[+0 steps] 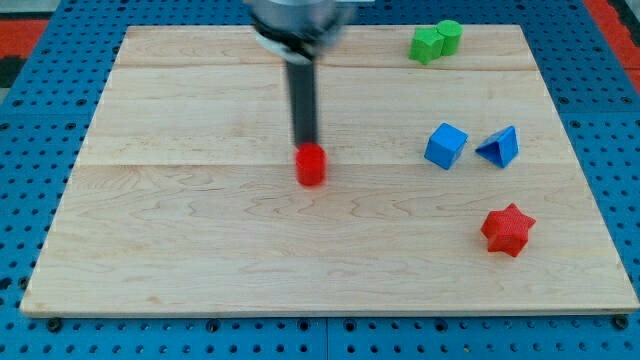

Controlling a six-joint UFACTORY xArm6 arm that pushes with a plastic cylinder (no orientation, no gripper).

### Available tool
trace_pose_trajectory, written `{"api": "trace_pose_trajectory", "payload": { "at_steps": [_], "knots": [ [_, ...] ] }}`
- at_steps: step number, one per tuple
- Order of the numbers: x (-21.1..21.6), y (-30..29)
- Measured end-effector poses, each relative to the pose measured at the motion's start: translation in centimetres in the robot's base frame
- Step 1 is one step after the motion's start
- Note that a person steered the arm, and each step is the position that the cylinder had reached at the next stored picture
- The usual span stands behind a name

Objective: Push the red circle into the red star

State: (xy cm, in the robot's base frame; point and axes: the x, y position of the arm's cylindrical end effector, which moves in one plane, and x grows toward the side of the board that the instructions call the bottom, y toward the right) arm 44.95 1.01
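1. My rod comes down from the view's top, blurred at its upper end, and my tip (pixel 305 143) sits near the middle of the wooden board (pixel 200 250).
2. I carry no jaws or pads: the end effector is a plain straight rod, so it neither spreads nor pinches, and it holds nothing.
3. The red circle (pixel 311 165), a short red cylinder, stands just below my tip in the view. The two look to be touching or very nearly so; I cannot tell which, because the rod's end meets the block's top edge in the picture.
4. The red star (pixel 507 229) lies well apart from the red circle, toward the view's lower right, near the board's right edge.
5. My tip is on the upper side of the red circle, while the red star is off to the circle's right and somewhat lower in the view.
6. A blue cube (pixel 446 146) sits on the right half of the board, above the red star and a little to its left.
7. A blue triangular block (pixel 499 147) stands just beside the blue cube on its right, with a narrow gap between them.
8. Two green blocks (pixel 435 41) rest against each other near the board's top edge on the right; one looks boxy and the other rounded.
9. The board lies on a blue perforated surface (pixel 30 140).
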Motion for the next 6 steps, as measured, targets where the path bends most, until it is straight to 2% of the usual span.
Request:
{"api": "trace_pose_trajectory", "payload": {
  "at_steps": [1, 2, 4, 5, 6],
  "knots": [
    [2.0, -0.4],
    [2.4, -5.8],
    [10.8, 8.8],
    [10.3, 3.9],
    [5.2, 3.1]
  ]
}}
